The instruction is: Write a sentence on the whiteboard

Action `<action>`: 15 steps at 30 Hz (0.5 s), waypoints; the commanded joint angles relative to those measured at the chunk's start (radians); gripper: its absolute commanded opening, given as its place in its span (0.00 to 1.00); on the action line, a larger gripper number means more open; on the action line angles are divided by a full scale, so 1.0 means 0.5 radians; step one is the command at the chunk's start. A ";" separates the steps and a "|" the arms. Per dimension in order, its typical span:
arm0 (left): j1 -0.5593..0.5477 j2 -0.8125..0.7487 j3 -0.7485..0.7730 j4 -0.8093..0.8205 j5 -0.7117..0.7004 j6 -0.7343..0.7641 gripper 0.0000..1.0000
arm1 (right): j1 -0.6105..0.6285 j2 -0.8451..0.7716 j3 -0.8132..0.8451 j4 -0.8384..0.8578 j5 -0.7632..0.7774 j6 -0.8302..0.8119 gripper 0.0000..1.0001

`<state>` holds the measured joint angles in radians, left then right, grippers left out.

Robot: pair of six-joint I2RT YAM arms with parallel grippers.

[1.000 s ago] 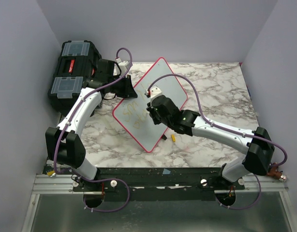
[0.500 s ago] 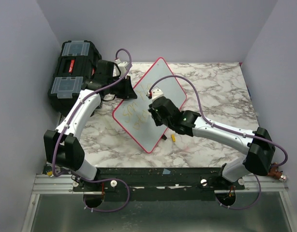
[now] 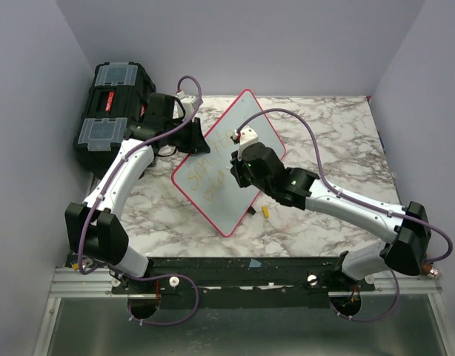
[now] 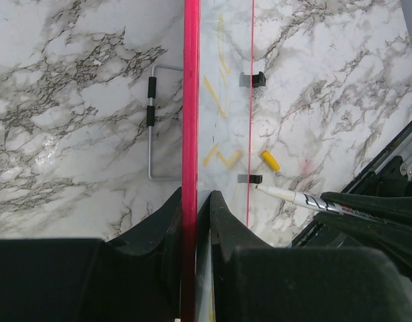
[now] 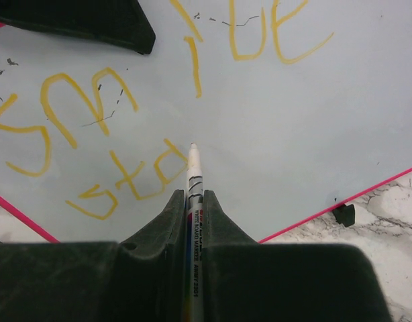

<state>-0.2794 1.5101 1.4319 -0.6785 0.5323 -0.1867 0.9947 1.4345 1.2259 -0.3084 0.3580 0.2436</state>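
The right gripper [image 3: 236,167] shifts slightly toward 2 o'clock over the whiteboard [image 3: 221,204]. The right arm's elbow [image 3: 409,239] swings out toward 4 o'clock. The left arm's elbow [image 3: 94,228] drifts slightly toward 8 o'clock.

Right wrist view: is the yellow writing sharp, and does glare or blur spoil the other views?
Right wrist: writing sharp, whiteboard evenly lit, no glare. Left wrist: whiteboard seen edge-on, sharp; soft sheen on the marble table. Top external: writing small and faint, no blur.
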 commanded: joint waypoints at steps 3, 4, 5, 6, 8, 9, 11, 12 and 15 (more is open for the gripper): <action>-0.012 -0.050 -0.025 -0.070 -0.203 0.202 0.00 | -0.025 0.031 0.068 0.091 -0.054 0.057 0.01; -0.012 -0.053 -0.025 -0.070 -0.204 0.208 0.00 | -0.039 0.041 0.073 0.098 -0.077 0.064 0.01; -0.010 -0.054 -0.028 -0.070 -0.205 0.207 0.00 | -0.049 0.047 0.073 0.106 -0.096 0.069 0.01; -0.012 -0.059 -0.029 -0.070 -0.205 0.208 0.00 | -0.057 0.053 0.073 0.115 -0.113 0.075 0.01; -0.012 -0.057 -0.034 -0.073 -0.209 0.211 0.00 | -0.071 0.065 0.072 0.128 -0.137 0.079 0.01; -0.012 -0.061 -0.036 -0.073 -0.209 0.211 0.00 | -0.077 0.070 0.070 0.134 -0.147 0.079 0.01; -0.012 -0.064 -0.037 -0.071 -0.206 0.209 0.00 | -0.083 0.084 0.064 0.137 -0.162 0.082 0.01; -0.012 -0.063 -0.040 -0.070 -0.206 0.211 0.00 | -0.086 0.091 0.061 0.143 -0.167 0.083 0.01; -0.012 -0.067 -0.041 -0.067 -0.206 0.213 0.00 | -0.109 0.105 0.052 0.167 -0.188 0.099 0.01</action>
<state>-0.2794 1.5036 1.4292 -0.6838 0.5320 -0.1837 0.9535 1.4693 1.2259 -0.2626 0.2985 0.2729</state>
